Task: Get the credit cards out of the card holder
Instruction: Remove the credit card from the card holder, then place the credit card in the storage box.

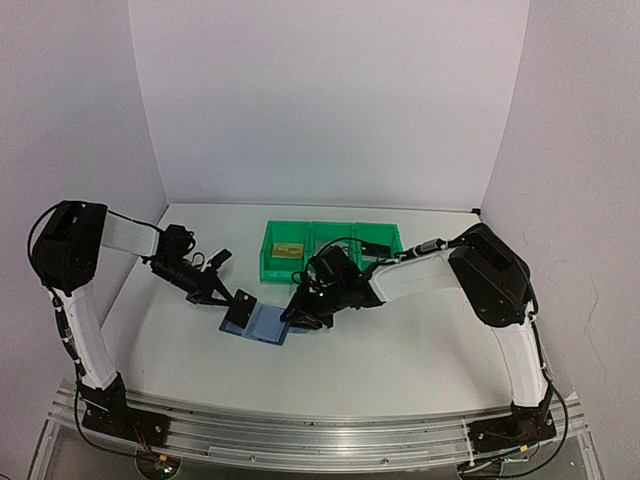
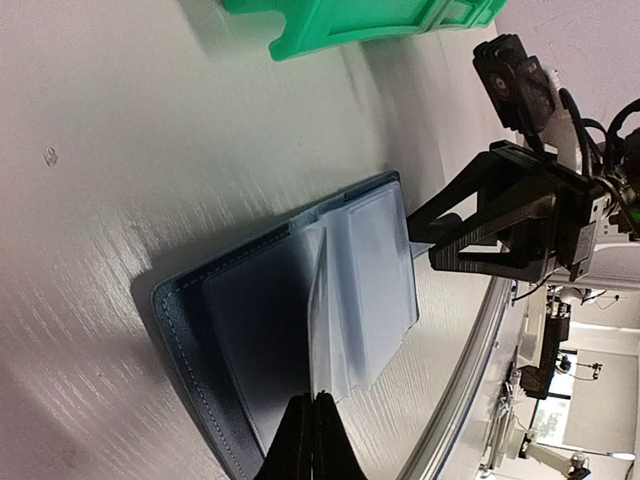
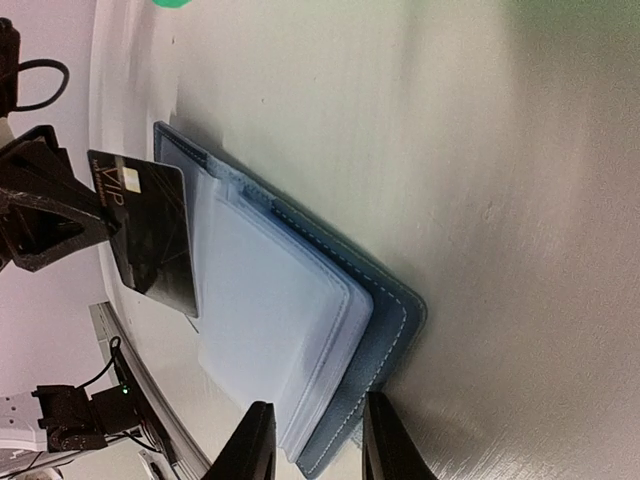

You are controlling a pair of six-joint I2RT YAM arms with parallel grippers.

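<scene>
Legible marking: one item.

The black credit card (image 3: 150, 240), at the left of the right wrist view, carries the letters "VIP" in pale capitals near its upper left corner. The lettering lies on its side in the frame. A finer line of print runs next to these letters and is too small to read.

In the top external view, the tan-gold credit card (image 1: 288, 250) lies in the leftmost compartment of the green bin (image 1: 335, 232), just above centre frame. It shows darker marks, but no characters can be made out at this size.
</scene>
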